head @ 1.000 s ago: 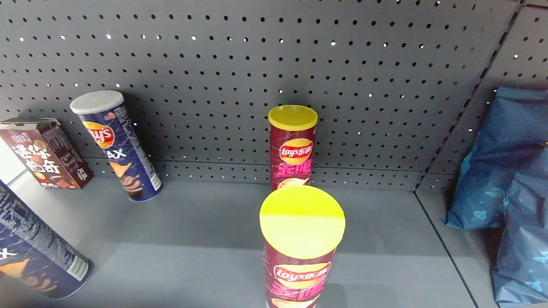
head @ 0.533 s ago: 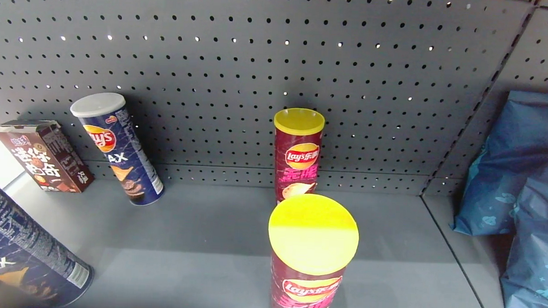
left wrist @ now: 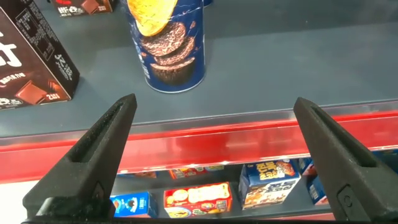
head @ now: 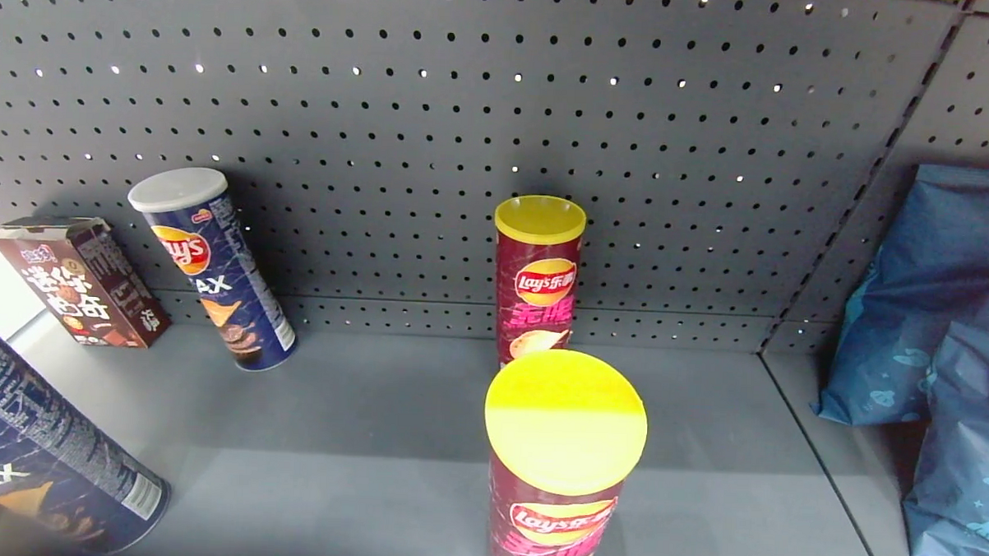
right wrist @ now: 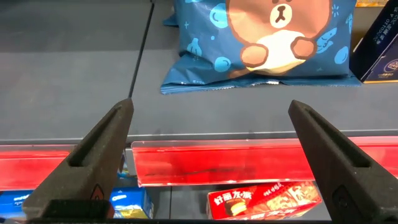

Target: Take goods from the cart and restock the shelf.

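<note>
My left gripper (left wrist: 214,99), right gripper (right wrist: 211,104) both wide apart, empty, by shelf (head: 358,405) front edge. Next, I guess: go get more.

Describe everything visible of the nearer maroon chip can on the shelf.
The nearer maroon can is a tall cylinder, seemingly cardboard, closed by a flat yellow lid that looks plastic. A red-and-yellow logo and pink print face forward. It stands upright near the front of the grey shelf, in line before a second matching can at the pegboard back wall, apparently apart from it. Its base is cut off by the picture edge. Nothing else is seen touching it.
</note>
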